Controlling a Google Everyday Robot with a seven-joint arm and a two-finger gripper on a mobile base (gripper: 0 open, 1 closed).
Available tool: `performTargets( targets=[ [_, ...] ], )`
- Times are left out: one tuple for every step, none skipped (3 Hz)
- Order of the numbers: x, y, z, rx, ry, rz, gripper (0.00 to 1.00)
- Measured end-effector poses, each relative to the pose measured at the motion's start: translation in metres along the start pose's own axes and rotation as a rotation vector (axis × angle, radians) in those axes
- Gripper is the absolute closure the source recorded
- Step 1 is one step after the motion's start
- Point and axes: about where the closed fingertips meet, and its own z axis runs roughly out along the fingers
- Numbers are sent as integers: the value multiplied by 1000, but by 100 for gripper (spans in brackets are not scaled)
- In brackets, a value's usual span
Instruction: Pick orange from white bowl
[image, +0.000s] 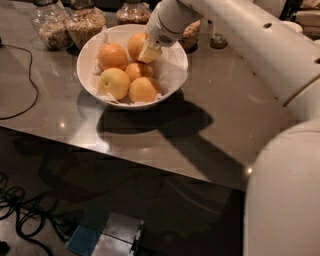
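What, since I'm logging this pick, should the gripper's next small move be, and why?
Probably shift the gripper slightly toward the middle of the rear orange in the white bowl. It sits at that orange's edge, off centre, and the orange rests in the bowl, not yet lifted.

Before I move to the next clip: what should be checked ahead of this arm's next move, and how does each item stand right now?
1. Gripper is down inside the white bowl, at its back: ok.
2. Gripper is against the rear orange, a sensible target: ok.
3. Hold on that orange is secure: cannot tell.
4. Front orange and its neighbours are apart from the gripper: ok.
5. Bowl sits flat on the table, back from the near edge: ok.
6. Jars behind the bowl are apart from the gripper: ok.
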Motion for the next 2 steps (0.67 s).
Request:
performTargets(
  targets=[
    [-7,7,-34,123,-38,76,100],
    [-12,17,-64,219,-100,120,100]
  ],
)
